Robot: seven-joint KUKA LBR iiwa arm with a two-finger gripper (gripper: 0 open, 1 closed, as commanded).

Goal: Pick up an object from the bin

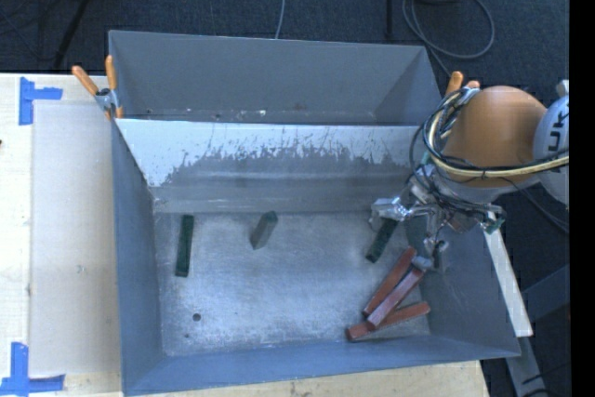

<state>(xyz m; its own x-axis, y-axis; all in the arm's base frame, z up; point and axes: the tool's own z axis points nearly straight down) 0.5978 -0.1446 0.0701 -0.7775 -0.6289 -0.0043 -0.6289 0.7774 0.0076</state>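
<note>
- Claw (420, 232) sits low in the grey bin (279, 88), close to the right wall, midway between back and front edges. Cannot tell whether it is open or closed, or whether it grips anything.
- Orange wrist cover (493, 135) with looped cables sits above it, over the right rim.
- Short dark green stick (378, 244) lies just left of the claw, slanted.
- Long reddish-brown bar (395, 284) has its upper end right beneath the claw and slants left toward the front edge.
- Second reddish-brown bar (390, 319) lies near the front edge, touching the first bar's lower end.
- Small grey-green block (264, 230) lies mid-floor, well apart.
- Longer dark green stick (185, 245) lies near the left edge.
</note>
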